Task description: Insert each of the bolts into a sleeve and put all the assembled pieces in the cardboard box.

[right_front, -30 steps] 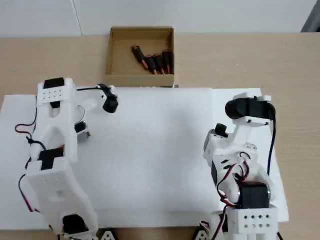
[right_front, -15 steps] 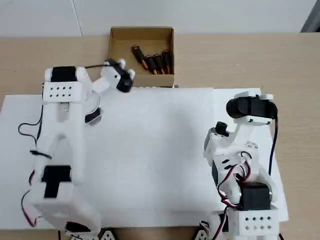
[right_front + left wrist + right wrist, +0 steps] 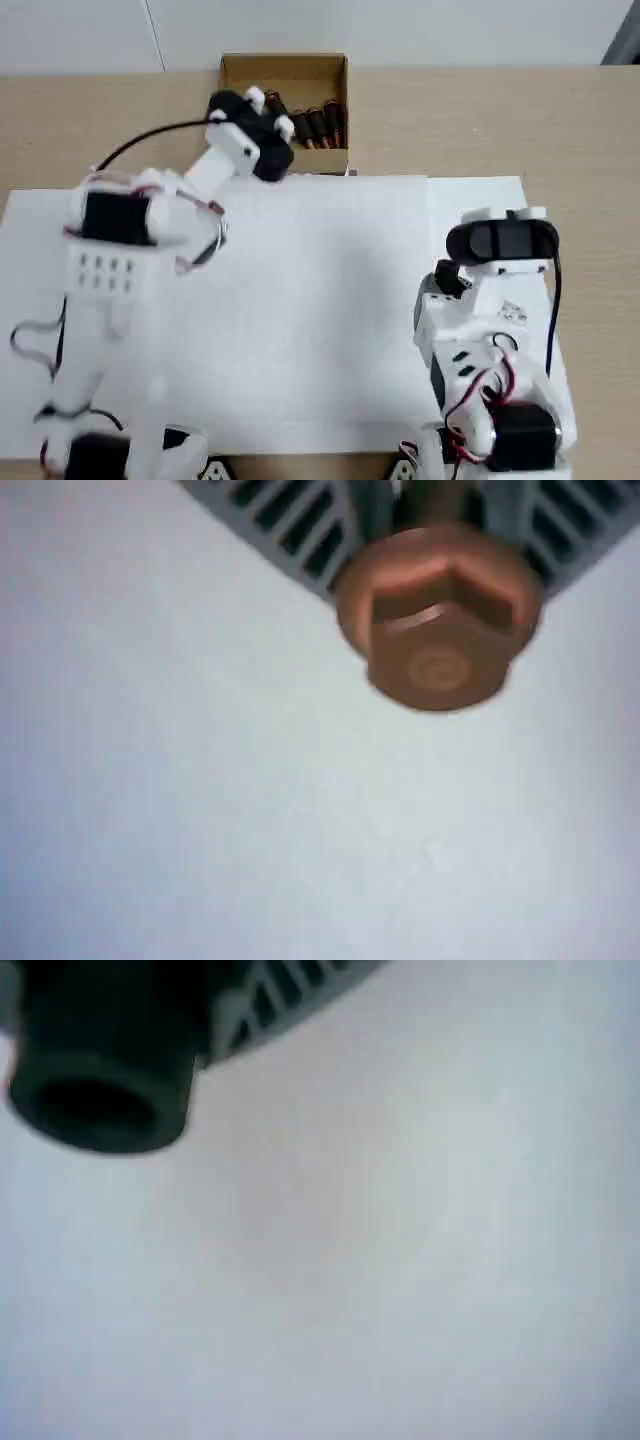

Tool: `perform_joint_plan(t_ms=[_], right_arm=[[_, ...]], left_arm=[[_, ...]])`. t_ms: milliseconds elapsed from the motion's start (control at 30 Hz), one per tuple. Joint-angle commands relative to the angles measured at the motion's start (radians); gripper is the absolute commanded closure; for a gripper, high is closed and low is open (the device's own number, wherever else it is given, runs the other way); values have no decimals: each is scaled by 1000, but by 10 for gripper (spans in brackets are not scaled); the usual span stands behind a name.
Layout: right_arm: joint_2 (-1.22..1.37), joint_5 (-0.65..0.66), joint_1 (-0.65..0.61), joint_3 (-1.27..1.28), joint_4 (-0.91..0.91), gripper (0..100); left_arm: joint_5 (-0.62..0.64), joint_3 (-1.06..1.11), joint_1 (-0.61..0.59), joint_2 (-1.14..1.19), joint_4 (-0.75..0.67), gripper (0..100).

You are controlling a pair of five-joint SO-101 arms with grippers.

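The left end effector [image 3: 430, 505], over the sheet short of the cardboard box, pinches a bolt [image 3: 437, 620]; released here, it would land on the sheet unsleeved; the right end effector [image 3: 150, 1010], well short of the box, clamps an empty sleeve [image 3: 100, 1085].

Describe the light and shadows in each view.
High view: even light, no glare, faint shadows on the sheet. Left wrist view: a soft sheen on the bolt head. Right wrist view: the sleeve bore is dark, with faint shade on the sheet.
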Motion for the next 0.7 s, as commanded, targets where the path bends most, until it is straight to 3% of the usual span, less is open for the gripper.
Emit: perform_joint_plan(t_ms=[0, 433, 667], right_arm=[[-36, 20, 1, -35, 10, 996], [-44, 14, -2, 169, -183, 996], [-44, -15, -148, 348, -375, 996]], left_arm=[[46, 134, 14, -207, -100, 995], [393, 820, 9, -804, -701, 995], [690, 989, 17, -945, -879, 995]])
